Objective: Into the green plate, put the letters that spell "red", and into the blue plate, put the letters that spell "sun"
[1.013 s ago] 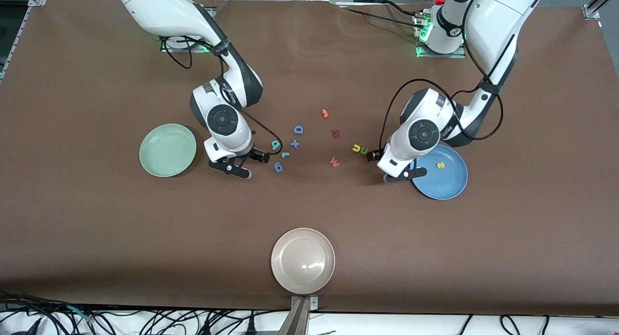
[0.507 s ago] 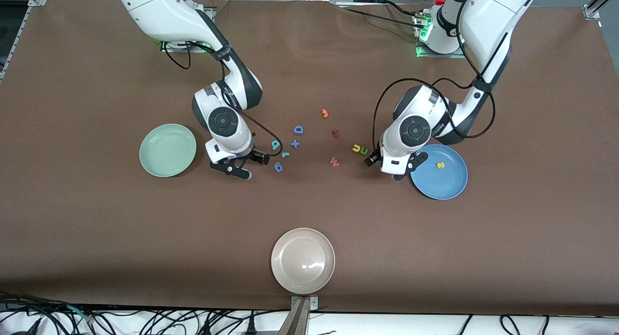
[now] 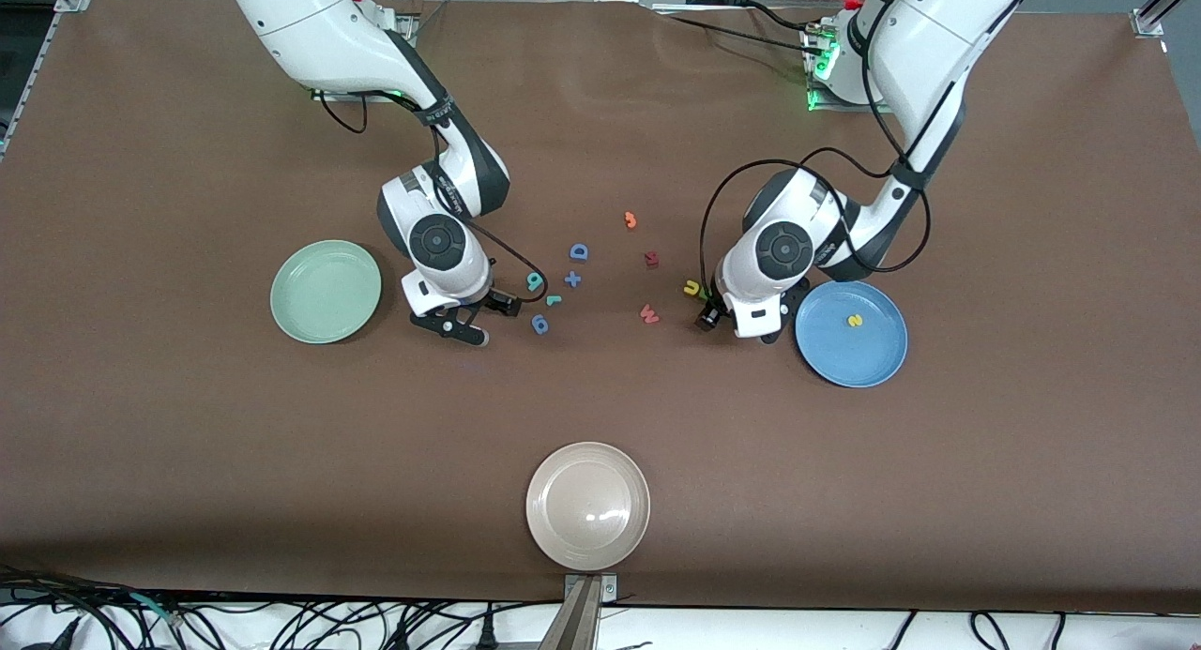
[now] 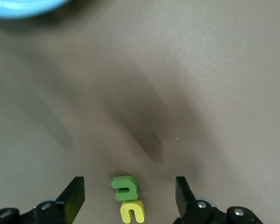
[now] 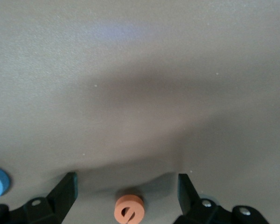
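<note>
Your left gripper [image 4: 129,198] hangs spread over the green n [image 4: 124,186] and yellow u [image 4: 132,211], beside the blue plate [image 3: 873,364] holding the s [image 3: 854,321]. Your right gripper [image 5: 126,193], also spread, straddles the orange e [image 5: 129,209]; the green plate [image 3: 310,322] sits bare.

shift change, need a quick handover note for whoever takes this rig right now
Left gripper: open, over the green n and yellow u, beside the blue plate.
Right gripper: open, over the orange e, between the green plate and the letter cluster.
Done: yellow s lies in the blue plate.
Left: n and u to the blue plate; e, teal d and teal r, on the table, to the green plate, which holds nothing yet.
</note>
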Robot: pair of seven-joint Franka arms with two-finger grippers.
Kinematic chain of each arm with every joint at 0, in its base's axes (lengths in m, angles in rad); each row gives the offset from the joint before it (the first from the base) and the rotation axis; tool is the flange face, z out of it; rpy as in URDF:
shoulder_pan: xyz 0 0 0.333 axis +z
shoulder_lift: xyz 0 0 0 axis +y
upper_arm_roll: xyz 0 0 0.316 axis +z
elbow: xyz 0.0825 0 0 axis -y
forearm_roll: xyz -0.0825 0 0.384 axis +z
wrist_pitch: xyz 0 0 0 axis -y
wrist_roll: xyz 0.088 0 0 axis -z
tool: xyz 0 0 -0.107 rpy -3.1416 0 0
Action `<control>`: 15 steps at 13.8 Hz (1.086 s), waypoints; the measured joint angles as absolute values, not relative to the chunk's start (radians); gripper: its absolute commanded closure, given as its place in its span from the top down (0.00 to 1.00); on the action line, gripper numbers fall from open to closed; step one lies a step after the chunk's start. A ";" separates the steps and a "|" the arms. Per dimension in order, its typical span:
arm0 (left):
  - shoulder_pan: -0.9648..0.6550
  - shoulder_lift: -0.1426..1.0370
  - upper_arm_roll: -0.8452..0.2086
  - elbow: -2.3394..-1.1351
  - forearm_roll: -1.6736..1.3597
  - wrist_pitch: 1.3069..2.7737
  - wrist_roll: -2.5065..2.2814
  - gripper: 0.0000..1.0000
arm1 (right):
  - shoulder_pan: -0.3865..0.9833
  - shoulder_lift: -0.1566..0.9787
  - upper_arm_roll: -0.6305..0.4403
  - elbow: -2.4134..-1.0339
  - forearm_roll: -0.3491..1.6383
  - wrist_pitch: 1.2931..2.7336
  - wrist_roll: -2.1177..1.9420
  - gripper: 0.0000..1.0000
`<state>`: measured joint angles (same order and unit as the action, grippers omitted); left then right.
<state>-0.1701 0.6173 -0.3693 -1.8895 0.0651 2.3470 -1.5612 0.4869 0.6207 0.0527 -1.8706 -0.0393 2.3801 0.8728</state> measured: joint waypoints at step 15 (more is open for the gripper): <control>-0.177 0.644 -0.368 -1.885 0.064 2.358 -1.631 0.10 | 0.488 0.603 0.077 -1.898 -0.039 2.385 0.929 0.77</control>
<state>-0.1768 0.6443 -0.3681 -1.8852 0.0638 2.3583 -1.6308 0.4876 0.6034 0.0772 -1.8977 -0.0393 2.3847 0.9291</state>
